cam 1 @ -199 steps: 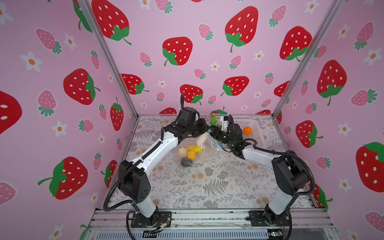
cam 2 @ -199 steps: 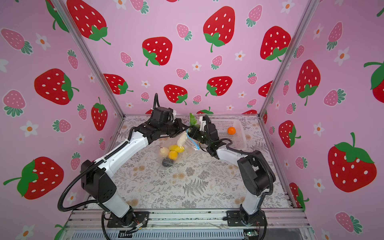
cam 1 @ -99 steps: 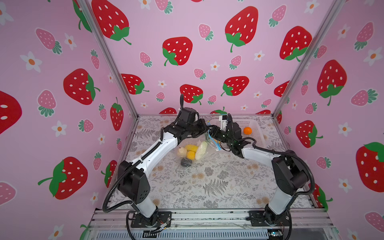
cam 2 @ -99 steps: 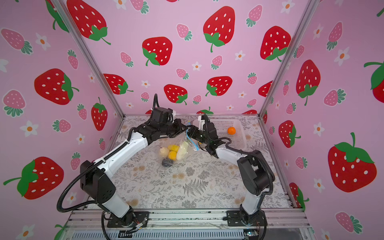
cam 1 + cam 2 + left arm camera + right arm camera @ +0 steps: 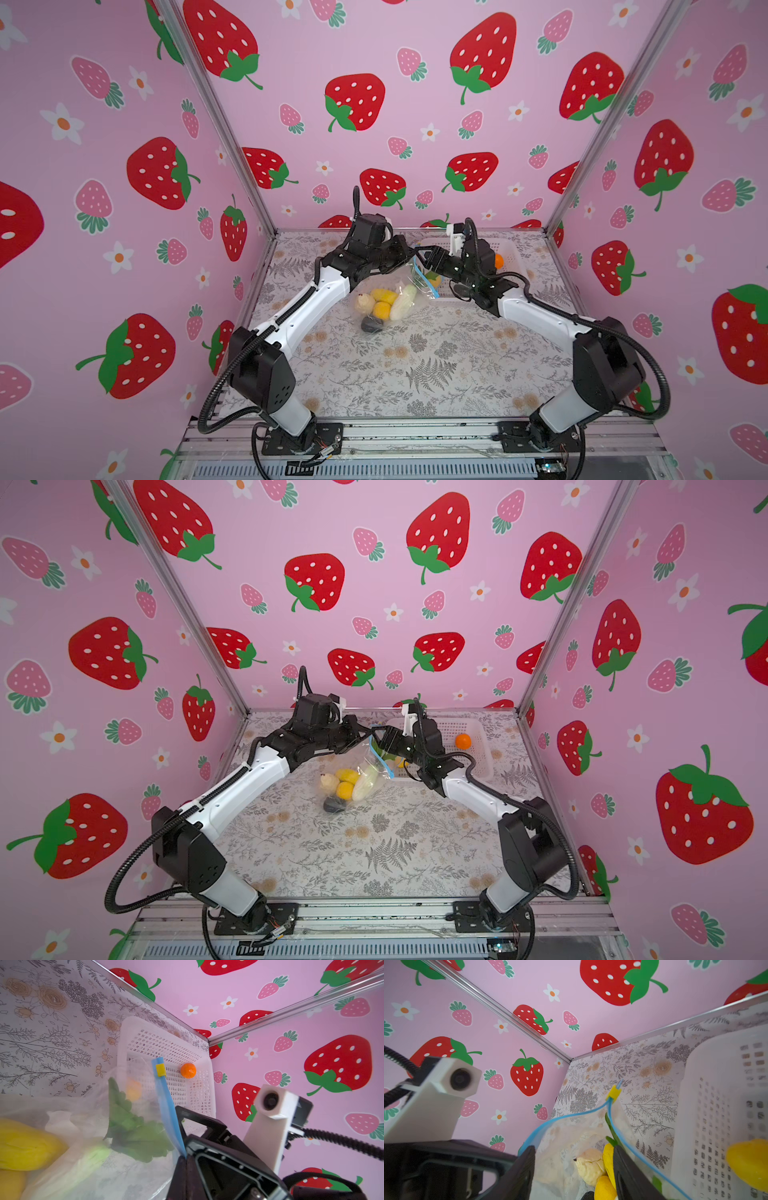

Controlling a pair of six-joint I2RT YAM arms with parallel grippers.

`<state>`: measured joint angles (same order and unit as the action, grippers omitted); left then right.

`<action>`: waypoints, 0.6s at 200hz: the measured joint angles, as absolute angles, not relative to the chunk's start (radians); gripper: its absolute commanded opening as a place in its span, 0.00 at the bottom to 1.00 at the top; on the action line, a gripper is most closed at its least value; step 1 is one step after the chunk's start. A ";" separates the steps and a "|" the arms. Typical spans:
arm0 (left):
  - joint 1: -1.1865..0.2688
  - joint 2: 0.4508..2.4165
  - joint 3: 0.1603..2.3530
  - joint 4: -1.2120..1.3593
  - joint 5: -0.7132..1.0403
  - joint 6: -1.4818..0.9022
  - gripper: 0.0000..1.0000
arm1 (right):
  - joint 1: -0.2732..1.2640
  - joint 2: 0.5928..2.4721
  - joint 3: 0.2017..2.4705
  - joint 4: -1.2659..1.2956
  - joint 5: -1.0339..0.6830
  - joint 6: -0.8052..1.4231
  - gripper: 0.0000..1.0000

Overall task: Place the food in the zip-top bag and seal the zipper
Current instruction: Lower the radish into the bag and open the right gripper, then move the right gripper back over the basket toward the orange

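Bag point(image 5: 420, 286) one, basket point(image 5: 473, 762) one.

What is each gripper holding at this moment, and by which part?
The left gripper is shut on the zip-top bag, pinching its blue zipper. The right gripper is open at the bag's mouth, holding nothing.

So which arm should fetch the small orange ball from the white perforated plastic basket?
Right, probably: the right gripper is open, empty, beside the basket; the left gripper is clamped on the clear plastic bag's blue zipper strip, holding it up.
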<state>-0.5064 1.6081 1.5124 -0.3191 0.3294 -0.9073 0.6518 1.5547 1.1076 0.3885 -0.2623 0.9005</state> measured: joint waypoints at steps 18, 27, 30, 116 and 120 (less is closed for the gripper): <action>-0.506 1.603 1.504 -0.318 0.329 -0.909 0.00 | 0.653 1.487 1.099 0.397 -0.246 0.878 0.62; -0.506 1.603 1.498 -0.319 0.329 -0.910 0.00 | 0.653 1.455 1.092 0.402 -0.239 0.867 0.62; -0.506 1.603 1.496 -0.319 0.329 -0.910 0.00 | 0.653 1.445 1.088 0.404 -0.236 0.864 0.62; -0.506 1.600 1.480 -0.319 0.322 -0.913 0.00 | 0.566 1.399 1.007 0.348 -0.187 0.798 0.62; -0.506 1.600 1.480 -0.319 0.322 -0.913 0.00 | 0.559 1.399 1.005 0.346 -0.186 0.795 0.61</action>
<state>-0.5060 1.5997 1.4796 -0.3195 0.3222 -0.9127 0.5594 1.3987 1.0046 0.3462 -0.1856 0.7952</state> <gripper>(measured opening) 0.045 0.615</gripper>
